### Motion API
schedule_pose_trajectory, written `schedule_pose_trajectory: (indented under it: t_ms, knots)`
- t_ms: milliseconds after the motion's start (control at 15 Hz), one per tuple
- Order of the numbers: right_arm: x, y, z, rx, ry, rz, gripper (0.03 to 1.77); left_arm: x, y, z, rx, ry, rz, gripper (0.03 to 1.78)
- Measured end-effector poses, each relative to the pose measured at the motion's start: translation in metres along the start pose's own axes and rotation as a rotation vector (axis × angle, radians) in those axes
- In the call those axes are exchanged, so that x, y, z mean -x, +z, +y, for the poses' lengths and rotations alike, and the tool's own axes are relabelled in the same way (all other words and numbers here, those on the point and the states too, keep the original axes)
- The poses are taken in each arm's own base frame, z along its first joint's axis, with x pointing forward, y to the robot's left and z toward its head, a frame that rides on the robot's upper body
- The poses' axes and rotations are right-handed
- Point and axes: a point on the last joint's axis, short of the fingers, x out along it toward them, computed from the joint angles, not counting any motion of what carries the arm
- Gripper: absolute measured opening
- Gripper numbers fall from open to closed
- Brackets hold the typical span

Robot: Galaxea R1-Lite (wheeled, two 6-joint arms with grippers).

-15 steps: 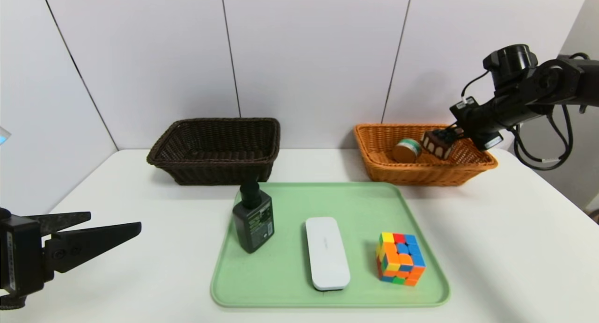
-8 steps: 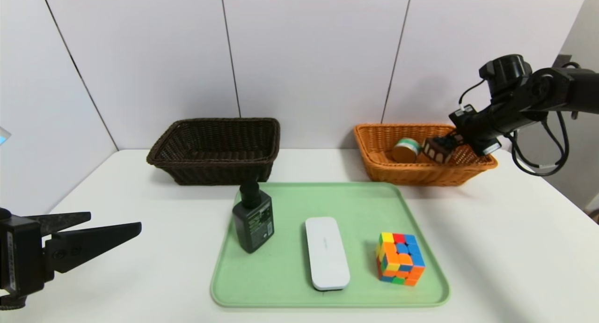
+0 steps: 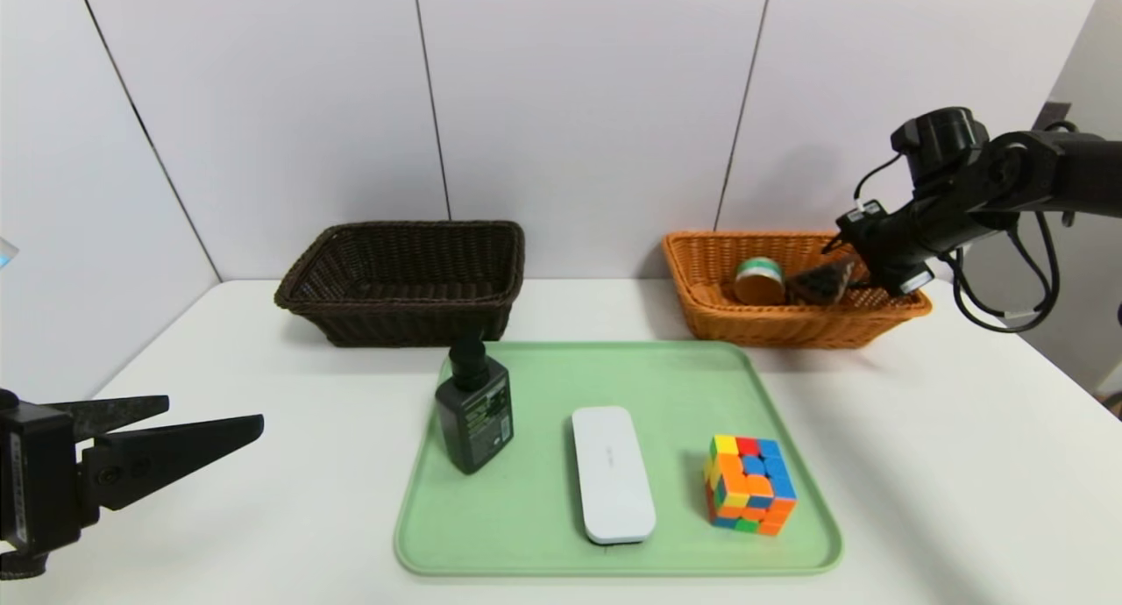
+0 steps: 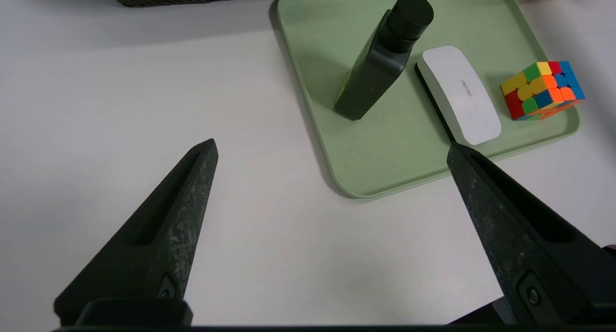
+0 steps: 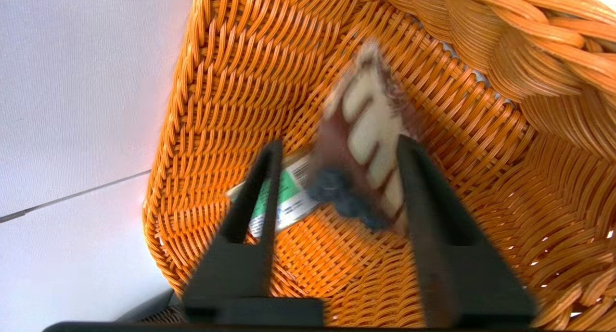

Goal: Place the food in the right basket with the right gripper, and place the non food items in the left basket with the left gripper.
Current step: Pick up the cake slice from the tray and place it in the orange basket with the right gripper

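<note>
- The flat white oblong case (image 4: 458,92), lying on the green tray beyond the left gripper (image 4: 332,154), carries a small grey printed word, too small to read.
- The dark flat bottle (image 3: 474,409) has a pale printed label, illegible.
- The green-and-white can (image 5: 284,197) just past the right gripper (image 5: 337,151) shows a barcode; its digits cannot be read.

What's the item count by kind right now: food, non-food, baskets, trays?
Food: 2, the cake slice and can, both in the orange basket
Non-food: 3, the dark bottle, white case and puzzle cube, all on the green tray
Baskets: 2, orange and dark brown basket
Trays: 1
Total: 8
</note>
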Motion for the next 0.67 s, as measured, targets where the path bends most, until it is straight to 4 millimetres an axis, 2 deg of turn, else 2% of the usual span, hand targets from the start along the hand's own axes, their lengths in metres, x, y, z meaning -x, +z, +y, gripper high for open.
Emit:
schedule_pose_trajectory:
  t_ms: [267, 467, 667]
  knots:
    - [-0.001, -0.001, -0.001, 0.014, -0.007, -0.001, 1.2, 0.0, 0.0, 0.0, -0.001, 0.0, -0.001, 1.69]
    - [0.001, -0.002, 0.0, 0.028, -0.008, -0.003, 1.36, 0.002, 0.003, -0.001, -0.001, -0.001, -0.014, 1.69]
    - [0.022, -0.007, 0.008, 0.074, 0.028, -0.011, 1.47, 0.006, 0.013, -0.003, -0.001, -0.006, -0.045, 1.69]
